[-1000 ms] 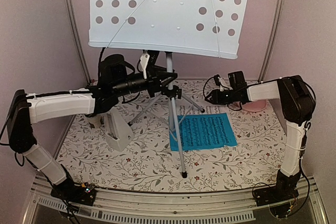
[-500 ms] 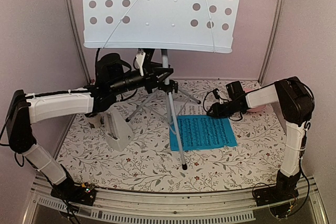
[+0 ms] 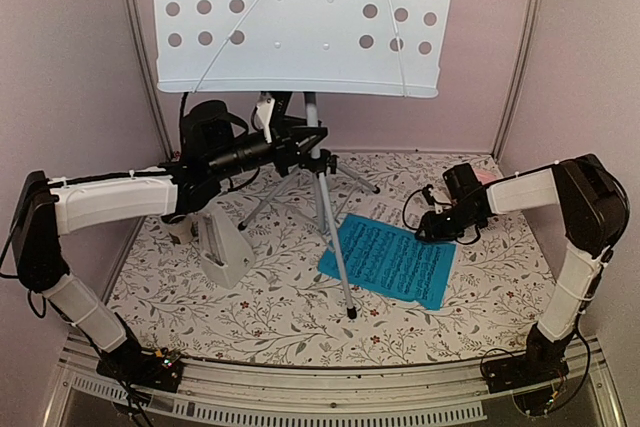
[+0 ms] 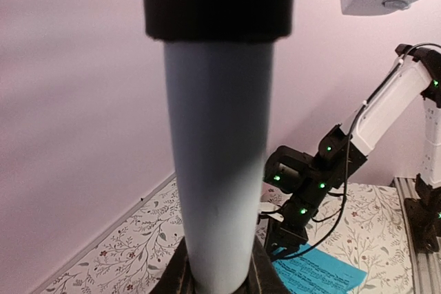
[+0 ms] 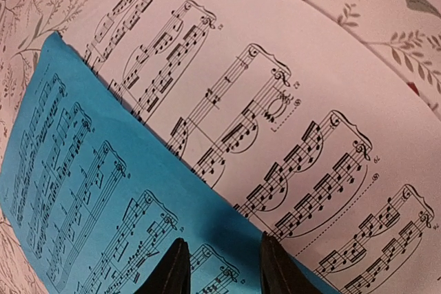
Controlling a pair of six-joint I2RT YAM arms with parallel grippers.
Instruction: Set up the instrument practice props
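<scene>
The white metronome (image 3: 222, 247) is being seen upright on the flowered tablecloth (image 3: 200, 322) at the left, below the outstretched left arm. Just to its right, the music stand (image 3: 300, 17) is being held upright on its tripod. The pole (image 3: 314, 119) is being clamped by the left gripper (image 3: 303, 143) just under the perforated desk. In the left wrist view the pale tube is being squeezed between the two dark fingers (image 4: 178, 277), below a black collar. The tripod feet are being kept on the cloth, the front leg reaching toward the near edge.

Right of that leg, the blue music sheet (image 3: 392, 259) is lying flat and slanted on the cloth. In the right wrist view it is being shown partly covering the white music sheet (image 5: 310, 94), whose far part is exposed. The right gripper (image 3: 432, 231) is being held low over the blue sheet's far right edge. Its fingers (image 5: 173, 266) are being kept narrowly apart with blue paper showing between them. Whether the paper is being pinched cannot be told.
</scene>
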